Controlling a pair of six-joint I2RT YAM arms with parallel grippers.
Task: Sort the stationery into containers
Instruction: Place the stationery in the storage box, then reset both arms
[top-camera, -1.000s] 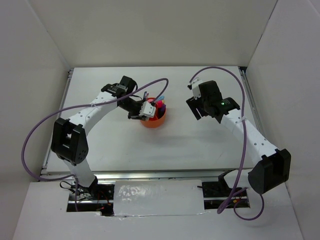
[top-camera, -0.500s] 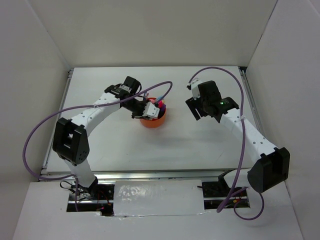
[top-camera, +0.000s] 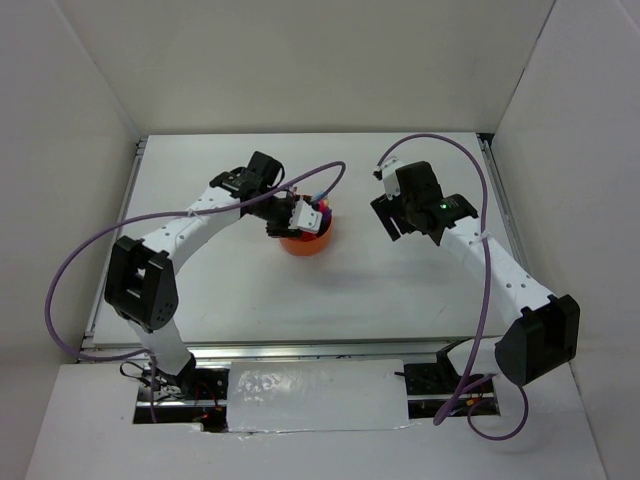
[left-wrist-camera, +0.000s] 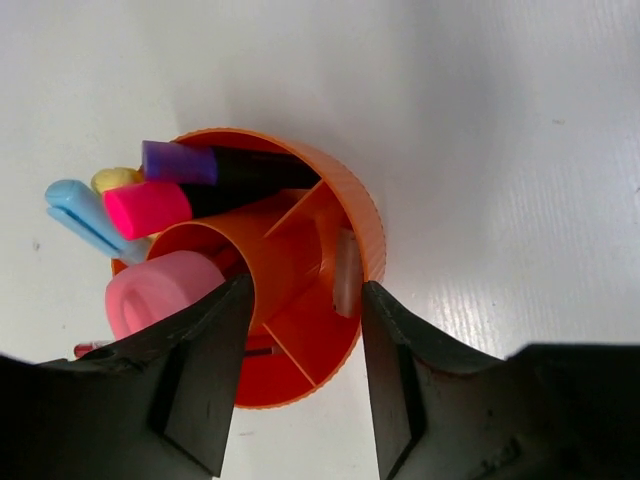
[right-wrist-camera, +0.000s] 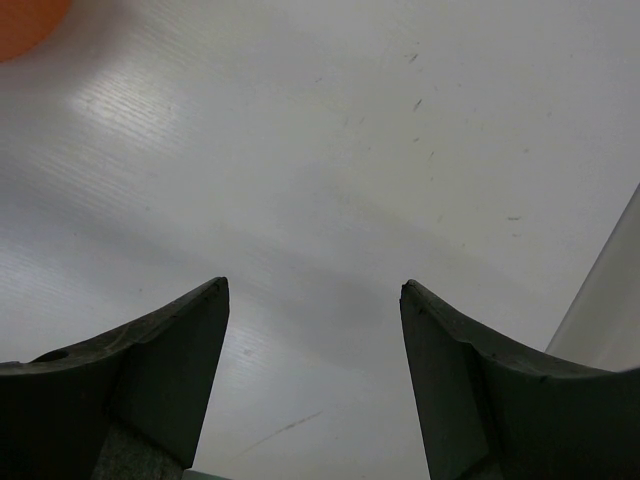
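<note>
Since a second ago, overhead view: left hand (top-camera: 300, 215) has slid a little further over the orange organizer (top-camera: 310, 243), which sits mid-table (top-camera: 400, 290). Right hand (top-camera: 392, 212) has not shifted and hangs well apart to the right.

Left wrist view: left hand (left-wrist-camera: 305, 290) is spread and holds nothing. One finger is just beside the pink cylinder (left-wrist-camera: 160, 290), the other is outside the organizer rim (left-wrist-camera: 365, 220); contact cannot be told. Between them a grey-white eraser block (left-wrist-camera: 345, 272) leans against the wall of an outer compartment, free of both fingers. Purple-black marker (left-wrist-camera: 200, 165), pink-black marker (left-wrist-camera: 160, 205), light blue pen (left-wrist-camera: 85, 210) and yellow marker (left-wrist-camera: 115, 178) stand in the far compartments.

Judgement: the drop looks done. To finish well, keep the fingers spread and lift straight up, so that neither one catches the rim or the pink cylinder and tips the organizer.

Right wrist view: right hand (right-wrist-camera: 315, 290) is spread wide, empty, above bare table (right-wrist-camera: 350, 150); an orange edge (right-wrist-camera: 25, 15) shows in the corner
</note>
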